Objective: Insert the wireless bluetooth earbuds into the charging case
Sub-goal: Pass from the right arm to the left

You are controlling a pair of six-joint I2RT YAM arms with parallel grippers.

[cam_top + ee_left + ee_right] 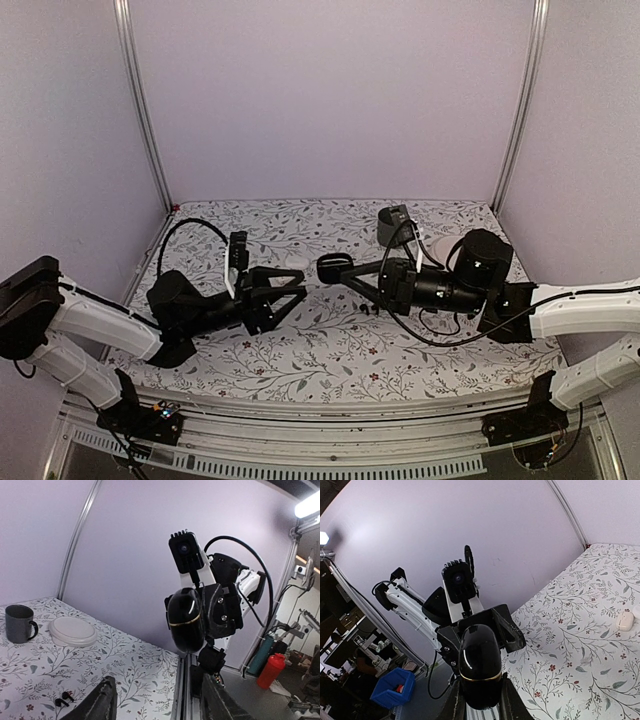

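Note:
The charging case [335, 265] is a glossy black pebble with a thin gold seam, lid closed. It hangs in the air over the table's middle, with my right gripper [345, 270] shut on it. In the right wrist view the case [480, 665] stands upright between my fingers [455, 705]. My left gripper [298, 287] faces it from the left, open and empty, a short gap away. From the left wrist the case [186, 620] shows straight ahead, above and beyond my spread fingers [102, 702]. Two black earbuds [64, 700] lie on the cloth below; they show as small dark specks [368, 310] under the right gripper.
A dark grey mug [392, 225] stands at the back of the floral table cloth [300, 360]; it is also in the left wrist view [19, 623], next to a white round lidded case [73, 631]. A small white case [625, 620] lies on the cloth in the right wrist view.

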